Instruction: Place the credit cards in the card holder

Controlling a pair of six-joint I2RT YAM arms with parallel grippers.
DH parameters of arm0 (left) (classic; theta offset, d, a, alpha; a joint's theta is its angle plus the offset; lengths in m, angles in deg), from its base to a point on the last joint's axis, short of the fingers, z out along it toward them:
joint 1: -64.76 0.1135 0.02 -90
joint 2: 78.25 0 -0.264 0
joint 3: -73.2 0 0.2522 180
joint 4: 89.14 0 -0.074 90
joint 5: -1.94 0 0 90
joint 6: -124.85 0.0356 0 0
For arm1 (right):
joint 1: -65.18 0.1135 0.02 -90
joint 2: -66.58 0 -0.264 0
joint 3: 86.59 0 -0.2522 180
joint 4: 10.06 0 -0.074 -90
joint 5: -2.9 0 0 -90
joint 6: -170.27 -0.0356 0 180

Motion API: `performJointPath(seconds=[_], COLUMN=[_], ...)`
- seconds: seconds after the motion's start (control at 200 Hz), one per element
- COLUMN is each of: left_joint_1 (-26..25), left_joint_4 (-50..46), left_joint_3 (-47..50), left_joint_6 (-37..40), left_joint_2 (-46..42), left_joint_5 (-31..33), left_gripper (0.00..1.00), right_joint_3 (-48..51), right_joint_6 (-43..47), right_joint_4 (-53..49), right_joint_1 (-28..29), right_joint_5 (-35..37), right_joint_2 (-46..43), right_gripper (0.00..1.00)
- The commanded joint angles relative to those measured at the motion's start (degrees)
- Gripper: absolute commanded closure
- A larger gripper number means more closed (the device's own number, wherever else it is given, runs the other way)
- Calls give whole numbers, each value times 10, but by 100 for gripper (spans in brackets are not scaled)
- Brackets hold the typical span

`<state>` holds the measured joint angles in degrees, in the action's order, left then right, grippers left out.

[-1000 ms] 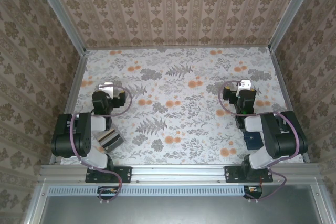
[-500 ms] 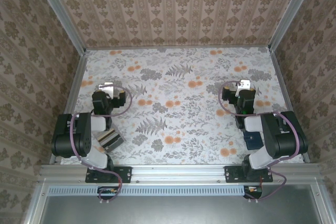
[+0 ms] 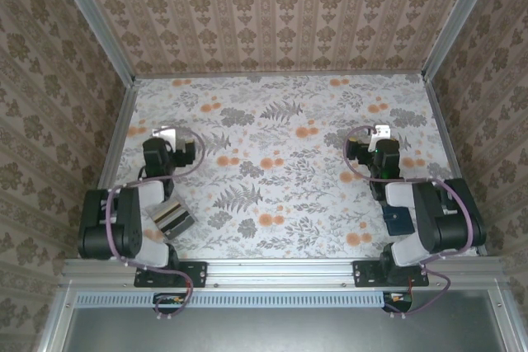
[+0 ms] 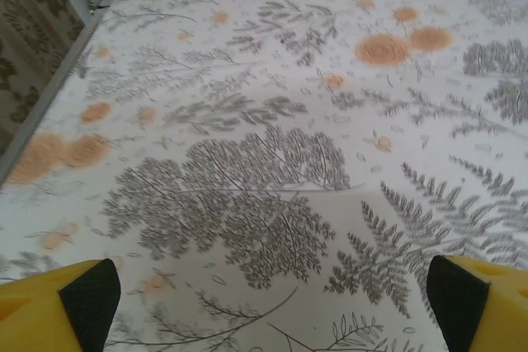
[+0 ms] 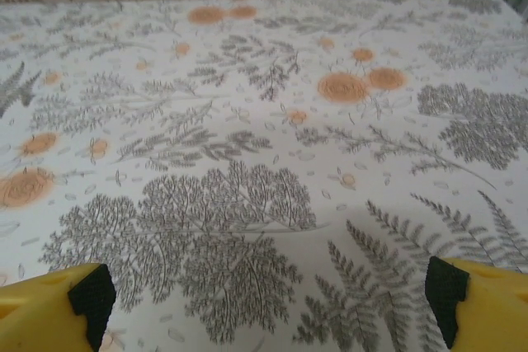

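**A:** Where do you find the credit cards?

**B:** In the top view the credit cards (image 3: 172, 218) are a small striped stack at the table's near left, tight against the left arm. Their faces are too small for you to read.

**A:** And the fingers?

**B:** Your left gripper (image 4: 272, 302) holds its yellow fingers (image 4: 49, 307) wide apart over the bare flowered tablecloth (image 4: 247, 121). The frame's lower edge cuts them off. Your right gripper (image 5: 268, 298) stands just as wide, with nothing between its fingers.

**A:** Anything hidden?

**B:** A dark blue flat thing (image 3: 399, 220) lies half under the right arm. You cannot tell what it is.
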<state>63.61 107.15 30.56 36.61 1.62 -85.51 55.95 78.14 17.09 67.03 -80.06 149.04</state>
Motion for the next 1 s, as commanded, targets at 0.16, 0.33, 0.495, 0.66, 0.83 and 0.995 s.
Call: performJointPath(seconds=[0.16,0.33,0.495,0.66,0.83,0.995], left_joint_1=[-8,65,117,194,152,49], left_joint_4=[-454,-778,-820,-785,-768,-769], left_joint_3=[-177,-257,-225,-144,-132,-151], left_joint_6=[-222,-406,-370,-478,-613,-715], left_joint_2=[-169,-209,-259,-316,-276,-253], left_joint_5=[75,66,-73,-214,-216,-90], left_gripper=[0,0,0,0,5,14], right_joint_3=[-134,-175,-227,-259,-254,-267], right_joint_6=[-136,-293,-311,-315,-329,-327], right_joint_4=[-250,-372,-456,-509,-524,-550], right_joint_1=[-4,-18,-9,-1,5,6], right_joint_5=[-4,-133,-236,-258,-246,-247], right_joint_2=[-168,-182,-155,-139,-144,-135], right_gripper=[0,1,10,14,15,17])
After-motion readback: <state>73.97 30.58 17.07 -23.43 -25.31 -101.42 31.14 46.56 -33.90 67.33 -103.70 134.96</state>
